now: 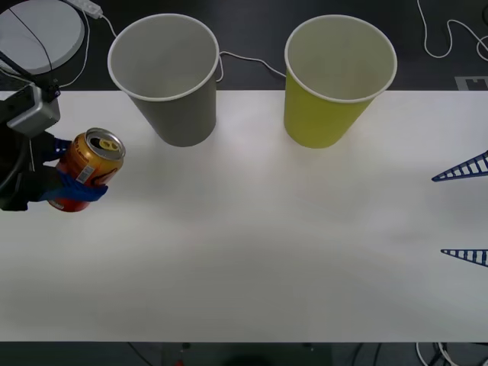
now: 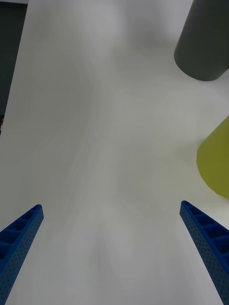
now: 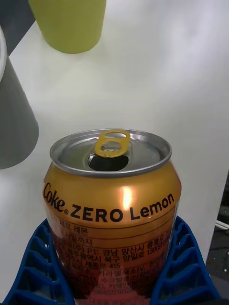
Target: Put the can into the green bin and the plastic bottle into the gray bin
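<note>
orange-gold and red can (image 1: 88,169), gray bin (image 1: 167,76), yellow-green bin (image 1: 336,78)

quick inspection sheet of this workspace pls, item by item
surface: white table, bare in the middle
can: orange-gold, opened, tilted, at the table's left edge in the left gripper
gray bin: upright, back left
green bin: upright, back right, apart from the gray one
plastic bottle: nothing seen
clutter: nothing seen
right gripper: open, over the table's right edge, holding nothing
cables: white cable behind the bins
surroundings: dark floor, round white disc back left
</note>
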`<state>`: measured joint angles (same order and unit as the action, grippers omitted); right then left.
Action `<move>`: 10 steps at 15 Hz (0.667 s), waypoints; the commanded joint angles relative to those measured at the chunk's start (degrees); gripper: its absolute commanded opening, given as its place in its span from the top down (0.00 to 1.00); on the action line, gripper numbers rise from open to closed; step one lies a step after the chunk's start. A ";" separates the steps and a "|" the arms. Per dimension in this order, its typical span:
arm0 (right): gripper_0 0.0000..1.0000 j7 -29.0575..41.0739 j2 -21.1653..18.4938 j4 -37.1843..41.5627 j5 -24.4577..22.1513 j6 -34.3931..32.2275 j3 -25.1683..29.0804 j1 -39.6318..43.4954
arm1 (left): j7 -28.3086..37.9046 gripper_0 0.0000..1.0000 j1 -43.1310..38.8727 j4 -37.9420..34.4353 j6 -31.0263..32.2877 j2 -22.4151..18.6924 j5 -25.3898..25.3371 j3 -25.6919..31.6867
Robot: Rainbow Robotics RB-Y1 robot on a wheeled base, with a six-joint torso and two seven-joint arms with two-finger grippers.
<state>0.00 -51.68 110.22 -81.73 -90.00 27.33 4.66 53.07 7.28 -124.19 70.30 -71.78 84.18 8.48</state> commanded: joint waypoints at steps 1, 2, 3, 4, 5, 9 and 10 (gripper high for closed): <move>0.00 0.00 0.00 0.00 -0.01 0.00 0.00 0.00 | 7.32 0.99 5.29 -2.63 3.62 -0.91 -0.60 -0.05; 0.00 0.00 0.00 0.00 -0.01 0.00 0.00 0.00 | 10.48 0.99 7.49 -3.69 3.62 -1.61 -0.51 -1.10; 0.00 0.00 0.00 0.00 -0.01 0.00 0.00 0.00 | 13.03 0.99 10.12 -4.21 3.71 -2.22 -0.42 -2.86; 0.00 0.00 0.00 0.00 -0.01 0.00 0.00 0.00 | 15.84 0.99 13.81 -4.21 3.62 -2.93 -0.42 -5.76; 0.00 0.00 0.00 0.00 -0.01 0.00 0.00 0.00 | 17.86 0.99 17.77 -4.04 3.71 -3.28 -0.34 -8.92; 0.00 0.00 0.00 0.00 -0.01 0.00 0.00 0.00 | 21.20 0.98 35.35 1.94 3.62 -3.02 0.10 -23.34; 0.00 0.00 0.00 0.00 -0.01 0.00 0.00 0.00 | 21.29 0.98 39.04 3.70 3.71 -2.49 0.10 -26.59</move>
<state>0.00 -51.68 110.22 -81.73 -90.00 27.33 4.66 74.29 43.61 -121.83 73.96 -74.62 84.28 -15.72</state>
